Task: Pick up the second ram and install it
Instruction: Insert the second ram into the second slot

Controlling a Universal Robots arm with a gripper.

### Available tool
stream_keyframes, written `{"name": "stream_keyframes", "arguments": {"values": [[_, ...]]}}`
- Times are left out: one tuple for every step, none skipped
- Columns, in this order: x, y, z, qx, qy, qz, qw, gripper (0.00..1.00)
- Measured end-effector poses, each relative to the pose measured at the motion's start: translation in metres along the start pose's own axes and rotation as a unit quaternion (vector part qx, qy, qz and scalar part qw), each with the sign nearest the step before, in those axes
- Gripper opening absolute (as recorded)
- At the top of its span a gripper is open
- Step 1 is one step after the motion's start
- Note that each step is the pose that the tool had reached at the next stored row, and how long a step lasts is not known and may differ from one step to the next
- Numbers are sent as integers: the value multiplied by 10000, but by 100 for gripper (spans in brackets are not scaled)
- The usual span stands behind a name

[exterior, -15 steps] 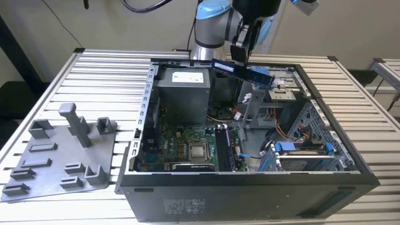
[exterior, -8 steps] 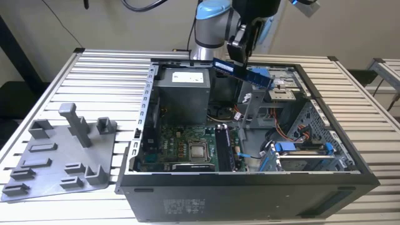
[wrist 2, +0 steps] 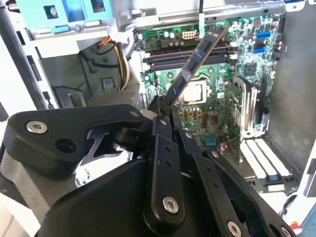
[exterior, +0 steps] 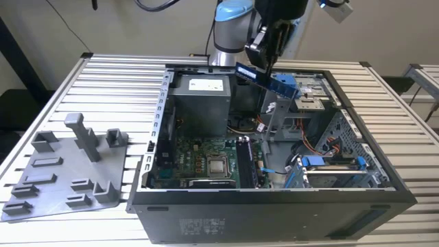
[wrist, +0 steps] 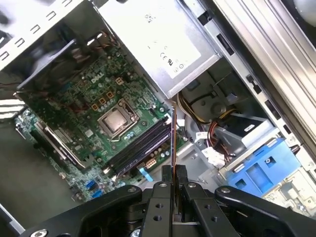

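Note:
My gripper (exterior: 266,57) hangs over the open computer case (exterior: 274,198), shut on the second ram (exterior: 269,81), a thin dark-blue stick with a white label. In the exterior view the stick is tilted, high above the case's rear middle. In the second wrist view the second ram (wrist 2: 195,61) slants out from my gripper (wrist 2: 162,109) over the motherboard. In the first wrist view the second ram (wrist: 173,136) shows edge-on, rising from my gripper (wrist: 174,174). The black memory slots (exterior: 245,162) (wrist 2: 183,53) (wrist: 140,145) lie beside the processor (exterior: 218,165), well below the stick.
A grey plastic tray (exterior: 61,175) with upright posts lies on the slatted table at the exterior view's left. Inside the case stand the power supply (exterior: 202,103), the metal drive cage with blue clips (exterior: 329,162) and loose cables (wrist: 217,133).

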State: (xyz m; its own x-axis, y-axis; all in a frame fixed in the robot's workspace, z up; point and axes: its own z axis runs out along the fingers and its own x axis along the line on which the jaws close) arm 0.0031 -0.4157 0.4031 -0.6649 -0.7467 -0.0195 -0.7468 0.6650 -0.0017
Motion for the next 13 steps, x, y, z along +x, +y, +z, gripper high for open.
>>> {"name": "stream_keyframes", "arguments": {"values": [[0, 0, 1, 2, 0, 80, 10000, 14], [0, 0, 2, 3, 1, 159, 9999, 14], [0, 0, 3, 5, 1, 234, 9997, 14], [0, 0, 4, 6, 1, 313, 9995, 14], [0, 0, 5, 8, 1, 389, 9992, 14], [0, 0, 6, 9, 1, 469, 9989, 14], [0, 0, 7, 11, 1, 545, 9985, 14], [0, 0, 8, 12, 1, 622, 9981, 14], [0, 0, 9, 14, 2, 701, 9975, 14], [0, 0, 10, 16, 2, 777, 9970, 14], [0, 0, 11, 17, 2, 859, 9963, 14], [0, 0, 12, 19, 3, 946, 9955, 14], [0, 0, 13, 20, 3, 1031, 9947, 14]]}}
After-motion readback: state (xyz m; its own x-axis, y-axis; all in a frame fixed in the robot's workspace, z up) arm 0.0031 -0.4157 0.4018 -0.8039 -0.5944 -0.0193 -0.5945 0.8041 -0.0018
